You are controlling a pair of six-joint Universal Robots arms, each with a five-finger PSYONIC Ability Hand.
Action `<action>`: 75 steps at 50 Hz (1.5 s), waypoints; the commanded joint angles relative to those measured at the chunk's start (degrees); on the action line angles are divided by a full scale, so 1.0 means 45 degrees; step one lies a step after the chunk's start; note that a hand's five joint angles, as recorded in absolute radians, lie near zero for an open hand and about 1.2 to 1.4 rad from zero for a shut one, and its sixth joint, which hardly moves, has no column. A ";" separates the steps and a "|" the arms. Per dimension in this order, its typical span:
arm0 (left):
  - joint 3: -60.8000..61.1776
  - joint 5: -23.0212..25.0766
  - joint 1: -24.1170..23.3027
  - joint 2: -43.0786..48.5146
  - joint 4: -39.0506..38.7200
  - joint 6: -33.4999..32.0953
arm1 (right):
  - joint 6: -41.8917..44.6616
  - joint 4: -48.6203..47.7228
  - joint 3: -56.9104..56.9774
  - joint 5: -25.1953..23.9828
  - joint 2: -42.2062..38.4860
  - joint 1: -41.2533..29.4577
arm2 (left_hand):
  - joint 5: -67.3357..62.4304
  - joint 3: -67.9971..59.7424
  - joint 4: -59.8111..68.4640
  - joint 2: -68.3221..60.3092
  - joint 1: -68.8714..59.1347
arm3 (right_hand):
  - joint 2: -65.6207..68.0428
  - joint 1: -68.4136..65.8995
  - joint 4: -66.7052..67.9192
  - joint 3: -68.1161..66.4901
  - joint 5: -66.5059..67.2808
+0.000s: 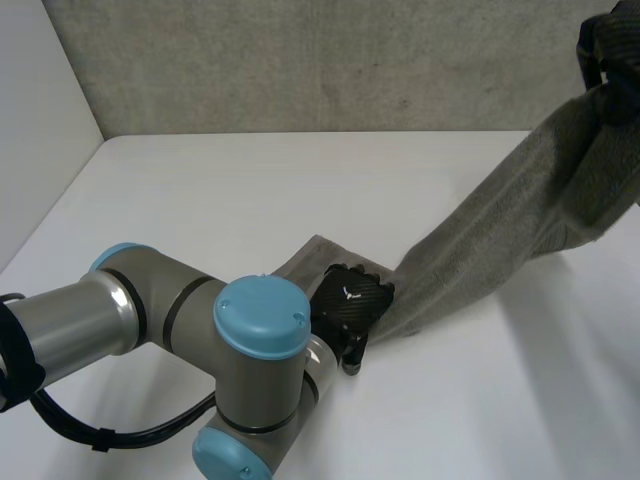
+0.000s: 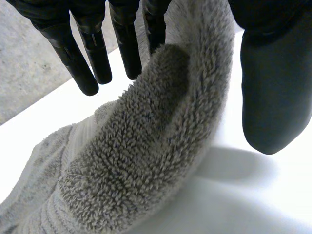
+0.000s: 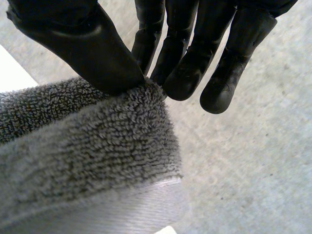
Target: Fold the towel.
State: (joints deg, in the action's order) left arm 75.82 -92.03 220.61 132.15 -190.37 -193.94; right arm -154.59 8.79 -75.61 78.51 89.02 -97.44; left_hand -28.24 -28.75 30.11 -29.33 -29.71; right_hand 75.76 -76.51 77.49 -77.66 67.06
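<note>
Two hands on one grey towel (image 1: pixel 500 230), which is stretched as a sloping band across the white table (image 1: pixel 250 190). The low end lies flat on the table near its middle, under the left hand (image 1: pixel 350 298). The high end hangs off the table, in the right hand (image 1: pixel 610 40), up near the grey wall (image 1: pixel 300 60).

Right wrist view: the thumb presses the towel's hemmed corner (image 3: pixel 87 146) against the fingers (image 3: pixel 185 73), a firm pinch, with the pile bunched just below.

Left wrist view: the fingers (image 2: pixel 92 58) are straight and set apart from the thumb. A thick fold of towel (image 2: pixel 146 146) rises between them toward the palm. A thin strip of table seems to show between thumb and pile, so probably no clamp there. The left arm (image 1: pixel 180 320) is bent low over the near table edge.
</note>
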 commanded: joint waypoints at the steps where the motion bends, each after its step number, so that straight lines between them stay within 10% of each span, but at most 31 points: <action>1: -0.0248 -0.0077 0.0039 0.0107 -0.0663 0.0050 | -0.0022 0.0020 -0.0228 0.0073 0.0608 -0.0065 | 0.2565 0.0456 -0.0759 0.0586 0.0668 | 0.0943 -0.0776 0.0557 -0.0521 0.0654; 23: -0.1300 -0.1288 0.0953 -0.0186 -0.1345 -0.0591 | -0.0042 -0.1113 -0.0268 -0.0064 0.1586 0.0072 | -0.9280 -1.1389 1.1086 -1.1259 -1.1177 | 0.0943 -0.0776 0.0557 -0.0521 0.0654; 37: -0.2694 -0.1288 0.3828 -0.2956 -0.7221 -0.3075 | -0.0706 -1.2205 -0.1263 -0.0121 -0.0015 -0.1137 | -0.9280 -1.1389 1.1086 -1.1259 -1.1177 | 0.0943 -0.0776 0.0557 -0.0521 0.0654; 49: 0.1549 -0.0136 0.3711 -0.3370 -0.5996 -0.3446 | -0.0648 -0.6003 -0.1557 -0.2681 -0.2298 -0.1373 | -0.9280 -1.1389 1.1086 -1.1259 -1.1177 | 0.0943 -0.0776 0.0557 -0.0521 0.0654; 61: 0.5197 -0.0155 0.4083 -0.2626 -0.3635 -0.5846 | 0.2810 -0.0664 -0.1459 -0.2173 -0.4489 -0.1393 | -0.9280 -1.1389 1.1086 -1.1259 -1.1177 | 0.0943 -0.0776 0.0557 -0.0521 0.0654; 75: 0.6275 -0.0175 0.3029 -0.4793 -0.0415 -0.5264 | 0.4118 0.2520 -0.2143 -0.0572 -0.4039 -0.1354 | -0.5827 -0.7936 0.7633 -0.7806 -0.7724 | 0.0943 -0.0776 0.0557 -0.0521 0.0654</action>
State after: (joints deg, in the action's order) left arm 103.20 -92.95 236.78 115.87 -200.24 -219.98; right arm -136.57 15.94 -83.66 74.85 68.67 -103.65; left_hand -85.95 -88.71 87.51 -85.48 -82.49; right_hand 77.49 -76.52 77.49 -77.66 67.06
